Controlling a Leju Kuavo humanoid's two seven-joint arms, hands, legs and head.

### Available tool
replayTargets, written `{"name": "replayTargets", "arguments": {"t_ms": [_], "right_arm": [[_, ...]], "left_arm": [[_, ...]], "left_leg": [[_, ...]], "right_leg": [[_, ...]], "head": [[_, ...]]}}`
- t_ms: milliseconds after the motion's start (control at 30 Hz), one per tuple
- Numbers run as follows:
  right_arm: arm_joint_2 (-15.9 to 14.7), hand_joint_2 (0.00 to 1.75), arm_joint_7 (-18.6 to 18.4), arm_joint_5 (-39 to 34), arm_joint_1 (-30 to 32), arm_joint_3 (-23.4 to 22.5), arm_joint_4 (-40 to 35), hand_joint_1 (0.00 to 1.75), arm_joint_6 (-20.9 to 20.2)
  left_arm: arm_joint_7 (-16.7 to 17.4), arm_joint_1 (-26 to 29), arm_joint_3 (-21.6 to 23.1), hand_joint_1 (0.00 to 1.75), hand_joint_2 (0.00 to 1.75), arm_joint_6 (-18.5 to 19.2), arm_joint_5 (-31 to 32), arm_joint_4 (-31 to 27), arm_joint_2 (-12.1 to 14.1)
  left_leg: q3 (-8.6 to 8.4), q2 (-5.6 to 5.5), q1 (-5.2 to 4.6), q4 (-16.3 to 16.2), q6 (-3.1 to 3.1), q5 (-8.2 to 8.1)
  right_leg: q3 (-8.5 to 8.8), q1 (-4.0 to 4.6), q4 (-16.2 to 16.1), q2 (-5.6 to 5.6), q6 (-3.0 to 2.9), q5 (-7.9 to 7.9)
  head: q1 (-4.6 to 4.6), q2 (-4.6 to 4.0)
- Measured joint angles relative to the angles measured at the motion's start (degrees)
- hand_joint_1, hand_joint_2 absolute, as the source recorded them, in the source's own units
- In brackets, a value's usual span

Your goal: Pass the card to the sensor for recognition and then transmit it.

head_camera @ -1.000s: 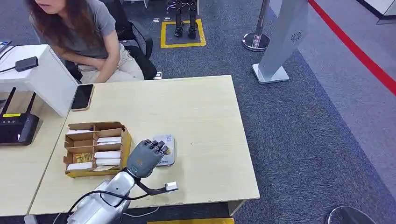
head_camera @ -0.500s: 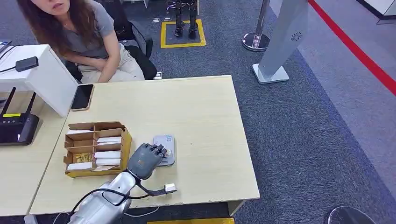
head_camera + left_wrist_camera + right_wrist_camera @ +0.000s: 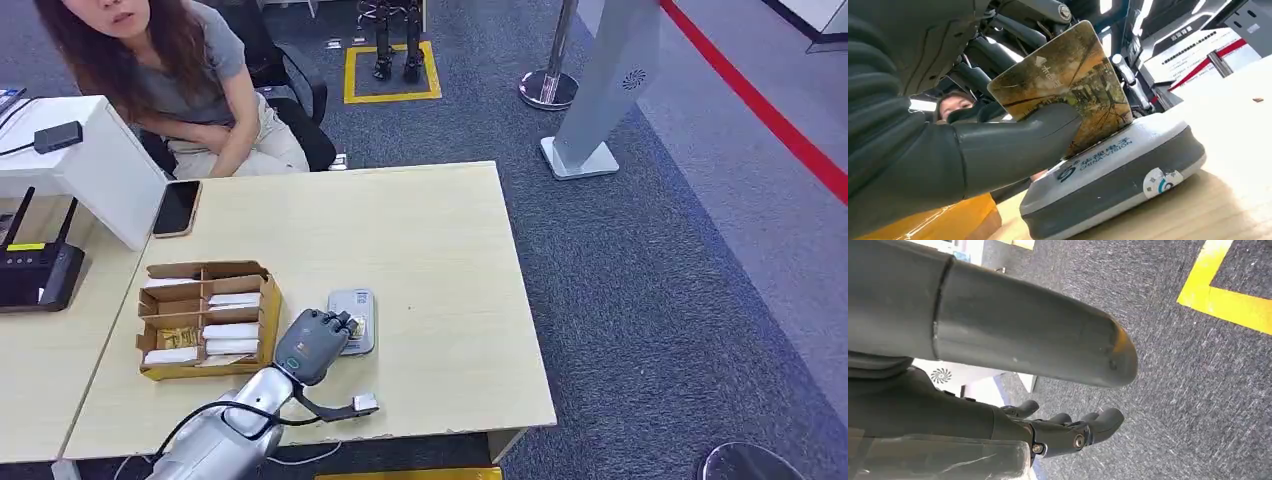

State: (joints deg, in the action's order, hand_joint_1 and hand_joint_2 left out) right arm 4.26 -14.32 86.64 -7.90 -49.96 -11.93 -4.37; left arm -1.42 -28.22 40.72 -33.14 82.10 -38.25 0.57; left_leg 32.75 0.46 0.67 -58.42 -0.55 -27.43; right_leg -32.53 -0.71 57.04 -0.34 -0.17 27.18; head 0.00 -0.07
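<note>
1. Card (image 3: 1068, 92) was pinched in my left hand (image 3: 312, 345), thumb (image 3: 1013, 145) across its printed face and the darker fingers behind it. It stood tilted, its lower edge at or just above the sensor (image 3: 1113, 175); I could not tell whether they touched.
2. To do this step well, I judged I should lay the card flatter over the white top of the sensor and keep it steady until it read, not sliding it.
3. My thumb covered part of the face, so I thought a light grip near one edge was best.
4. The sensor sat near the tabletop's (image 3: 440, 230) front edge, just beside the cardboard box (image 3: 205, 320) of cards.
5. My right hand (image 3: 1068, 432) hung over the carpet, holding nothing, fingers loosely curled.
6. A person (image 3: 190, 80) sat beyond the tabletop's far edge, probably the one to receive the card.
</note>
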Motion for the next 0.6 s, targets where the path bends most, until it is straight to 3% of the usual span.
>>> {"name": "replayTargets", "arguments": {"t_ms": [167,267,400,500,600], "right_arm": [[0.0,0.00,0.1,-0.5,0.0,0.0,0.0,0.00,0.1],[0.0,0.00,0.2,-0.7,0.3,0.0,0.0,0.00,0.5],[0.0,0.00,0.3,-0.7,0.8,0.2,0.0,0.00,0.8],[0.0,0.00,0.4,-0.7,1.0,0.2,0.0,0.00,0.8],[0.0,0.00,0.4,-0.7,1.0,0.3,0.0,0.00,0.8]], "left_arm": [[4.2,-0.1,0.0,1.75,1.75,-3.0,2.8,-1.2,0.5],[8.7,0.6,0.0,1.75,1.75,-3.3,6.1,-7.4,2.8],[21.6,-1.5,0.9,1.75,1.75,-3.3,6.3,-22.7,10.8],[25.1,-5.1,2.2,1.75,1.75,-3.3,6.3,-32.3,17.7],[26.4,-6.8,2.5,1.75,1.75,-3.3,6.3,-37.8,22.2]], "left_leg": [[0.00,0.00,0.00,0.0,0.00,0.00],[0.01,0.02,0.02,0.0,-0.01,0.01],[0.03,0.03,0.08,0.0,-0.07,0.05],[0.02,0.02,0.11,0.0,-0.13,0.09],[0.02,0.01,0.11,0.0,-0.14,0.09]], "right_leg": [[0.00,0.00,0.0,0.00,0.00,0.00],[-0.02,0.01,0.0,0.01,-0.02,-0.01],[-0.06,0.08,0.1,0.03,-0.04,-0.02],[-0.06,0.11,0.1,0.03,-0.05,-0.02],[-0.05,0.14,0.1,0.03,-0.05,-0.01]], "head": [[0.00,0.00],[-0.02,0.00],[-0.02,0.00],[0.00,0.00],[-0.02,0.00]]}}
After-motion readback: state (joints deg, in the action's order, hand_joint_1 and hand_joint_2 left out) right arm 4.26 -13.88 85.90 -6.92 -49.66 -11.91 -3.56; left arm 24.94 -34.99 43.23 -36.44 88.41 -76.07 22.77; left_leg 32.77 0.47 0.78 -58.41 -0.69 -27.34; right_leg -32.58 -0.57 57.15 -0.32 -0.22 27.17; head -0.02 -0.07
